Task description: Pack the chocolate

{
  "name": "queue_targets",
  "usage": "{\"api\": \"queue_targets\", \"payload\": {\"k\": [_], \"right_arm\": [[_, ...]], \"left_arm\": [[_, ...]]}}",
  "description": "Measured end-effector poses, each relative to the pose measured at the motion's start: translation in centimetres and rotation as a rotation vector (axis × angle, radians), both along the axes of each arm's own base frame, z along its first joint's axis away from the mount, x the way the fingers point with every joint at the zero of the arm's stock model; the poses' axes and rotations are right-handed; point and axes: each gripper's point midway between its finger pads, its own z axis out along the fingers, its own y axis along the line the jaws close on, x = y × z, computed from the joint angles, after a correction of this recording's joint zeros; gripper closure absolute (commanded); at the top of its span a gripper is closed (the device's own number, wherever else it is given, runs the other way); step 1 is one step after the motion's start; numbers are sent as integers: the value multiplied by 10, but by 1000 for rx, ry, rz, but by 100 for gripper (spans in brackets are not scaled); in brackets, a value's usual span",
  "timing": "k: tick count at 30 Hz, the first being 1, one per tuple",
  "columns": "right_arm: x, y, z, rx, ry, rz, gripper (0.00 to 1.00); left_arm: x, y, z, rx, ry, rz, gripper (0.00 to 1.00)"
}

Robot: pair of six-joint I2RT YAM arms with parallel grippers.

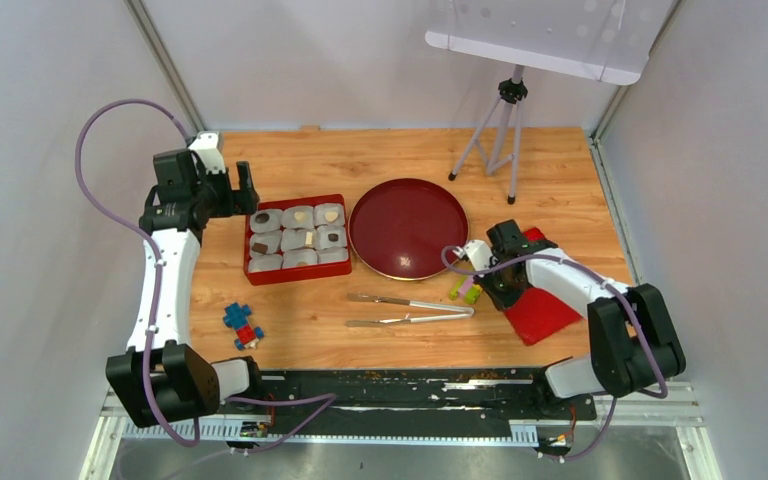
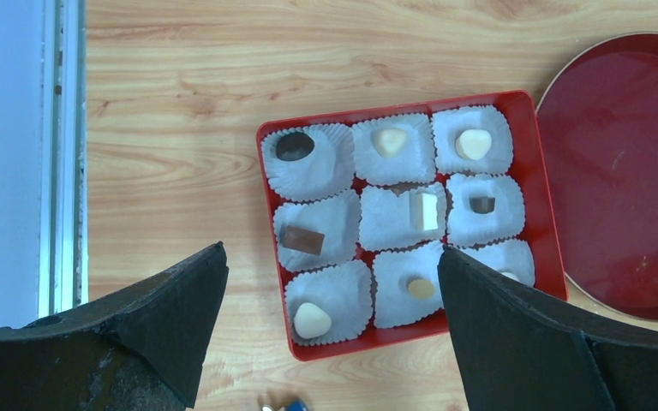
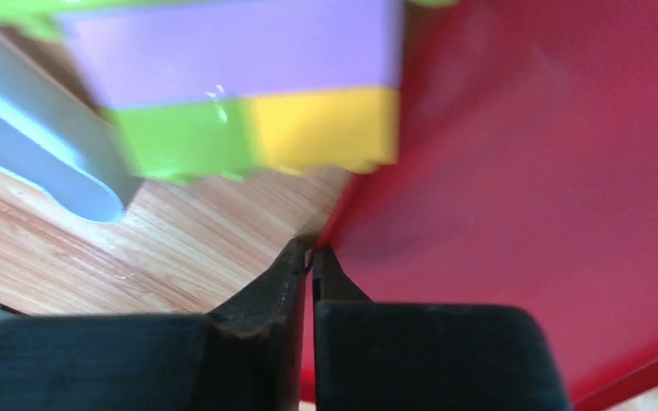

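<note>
Sitting one to a cup, the chocolate point(image 2: 294, 146) is your first item: small bite-size pieces, some pale cream ovals or hearts, some dark brown lumps or bars. You can count nine pieces from the left wrist view. The ninth cup is mostly hidden behind a finger.

- Fluted white paper cups point(image 2: 394, 235): nine, in three rows of three, filling the shallow red rectangular tray point(image 2: 534, 171).
- Tray: lies flat on the left half of your light wooden surface point(image 1: 310, 160), just beside the round dark red plate point(image 1: 407, 228) to its right.
- Left pincer point(image 2: 332, 250): hangs above the tray. Its jaws are spread wide and grip nothing, and it is clear of the cups.
- Slim metal tongs point(image 1: 410, 310): lie flat on the surface on the near side of the plate, joined end to the right, arms splayed to the left.
- Stack of green, purple and yellow toy blocks point(image 1: 468, 290): sits at the joined end of the tongs, just beside your right arm's fingers.
- Right pincer point(image 3: 311, 257): is down at the surface, fingers all but together, pinching the edge of the flat red lid point(image 3: 548, 171), which lies at the right side of the surface.
- Blue and red toy blocks point(image 1: 242, 325): a small cluster near the front left, apart from the tray.
- Grey tripod point(image 1: 500, 130): stands at the back right.
</note>
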Motion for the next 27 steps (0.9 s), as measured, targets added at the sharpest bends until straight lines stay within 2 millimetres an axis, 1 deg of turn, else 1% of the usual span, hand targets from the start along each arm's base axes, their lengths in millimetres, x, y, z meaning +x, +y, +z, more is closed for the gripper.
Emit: {"api": "queue_targets", "payload": {"k": [3,5,6,8,10,13,14,16,18,21,22,23,25,26,27], "right_arm": [[4,-9,1,-6,-5,-53,100],[10,-16,5,-15,-14,-78,100],[13,-19,11,-24,-15,-92,100],[24,-29,30,-41,-23,-141,100],[36,-38,53,-38,-35,-200,100],[49,-45,84,-11,-69,-245,100],[49,-46,93,1,-77,-253,100],[41,-43,108,36,-73,-249,100],[31,-32,124,101,-69,-227,100],[21,-12,149,218,-83,-189,100],[18,-2,161,274,-90,-169,100],[17,4,168,306,-95,-152,100],[16,21,184,386,-102,-111,100],[15,28,190,416,-104,-90,100],[14,39,199,457,-106,-54,100]], "left_arm": [[0,0,-1,1,2,2,0],[1,0,-1,1,2,1,0],[2,1,-2,3,5,0,0],[5,1,-5,7,11,-5,0],[10,0,-9,13,24,-15,0],[18,-4,-13,18,30,-38,0],[21,-8,-14,20,30,-54,0],[25,-16,-15,27,23,-92,0],[28,-28,-12,37,1,-152,0],[34,-52,1,61,-86,-273,0],[33,-64,7,78,-130,-333,0],[29,-76,12,101,-171,-400,0],[15,-107,25,158,-265,-560,0],[4,-127,32,198,-325,-661,0],[-10,-148,42,247,-399,-778,0]]}}
